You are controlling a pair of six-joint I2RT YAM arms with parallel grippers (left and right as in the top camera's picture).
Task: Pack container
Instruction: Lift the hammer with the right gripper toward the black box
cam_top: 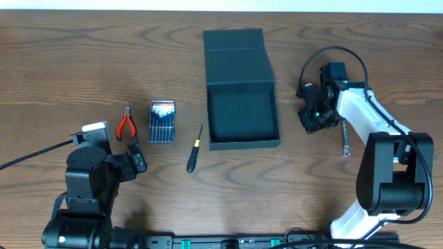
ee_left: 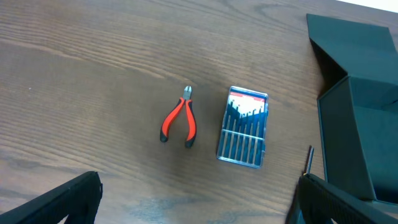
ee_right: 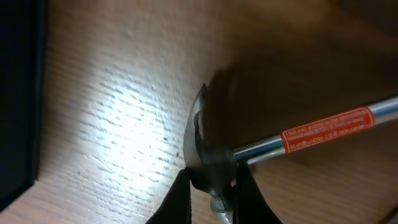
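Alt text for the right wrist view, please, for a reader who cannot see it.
The right pincer grips the metal head of a small hammer, whose chrome shaft with an orange-red label runs up to the right. Below lies a wooden table with a bright patch of light; the dark container edges the left.

Teal container (cam_top: 241, 116) — open, lid back, table-centre.

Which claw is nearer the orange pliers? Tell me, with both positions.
Left. The left claw is open, just on the near side of the pliers; the right claw is far off beyond the container, shut on a hammer.
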